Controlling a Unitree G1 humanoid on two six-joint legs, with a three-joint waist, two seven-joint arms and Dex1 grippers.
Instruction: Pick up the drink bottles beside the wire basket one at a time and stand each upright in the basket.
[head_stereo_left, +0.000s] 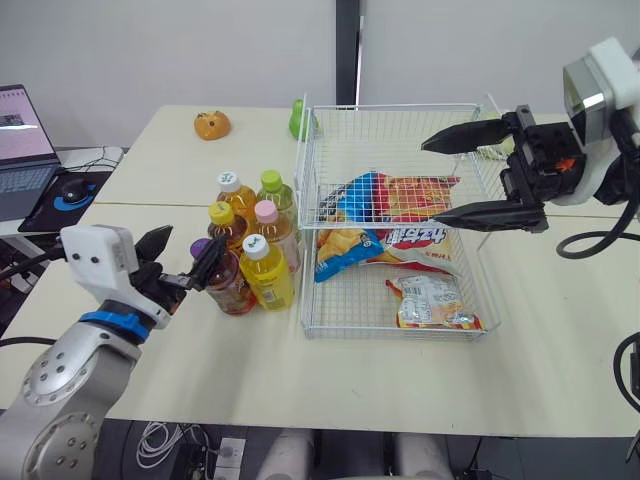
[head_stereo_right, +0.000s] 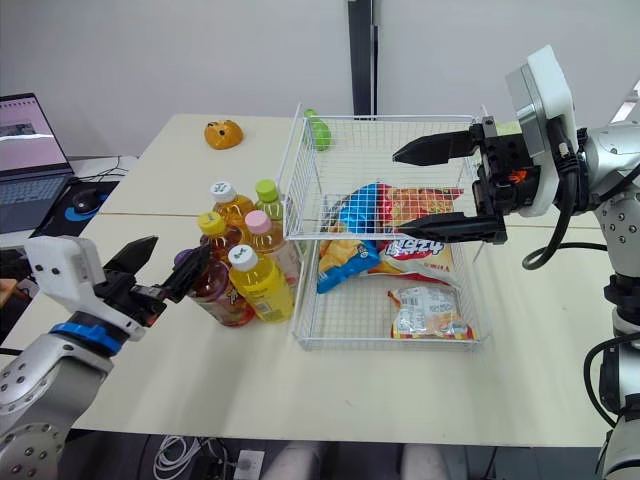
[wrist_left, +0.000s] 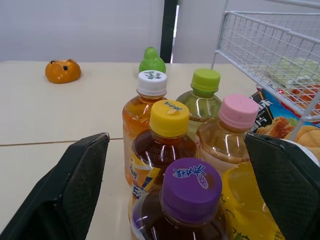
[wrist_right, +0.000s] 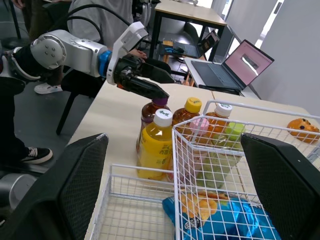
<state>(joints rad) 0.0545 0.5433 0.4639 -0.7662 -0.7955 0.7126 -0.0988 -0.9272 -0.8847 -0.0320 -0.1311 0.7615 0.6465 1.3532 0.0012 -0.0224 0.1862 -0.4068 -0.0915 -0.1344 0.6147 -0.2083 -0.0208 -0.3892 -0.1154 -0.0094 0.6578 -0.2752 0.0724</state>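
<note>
Wide open and empty, the left pincer (head_stereo_left: 195, 245) faces the purple-capped bottle (wrist_left: 191, 189) just ahead; a finger could topple crowded neighbours (wrist_left: 169, 120) beyond.

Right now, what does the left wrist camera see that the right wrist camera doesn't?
Left wrist view: the green toy beyond the bottles. Right wrist view: the laptop and a person's shoe on the floor. Both: the bottles, the wire basket, the orange toy and the blue snack bag.
</note>
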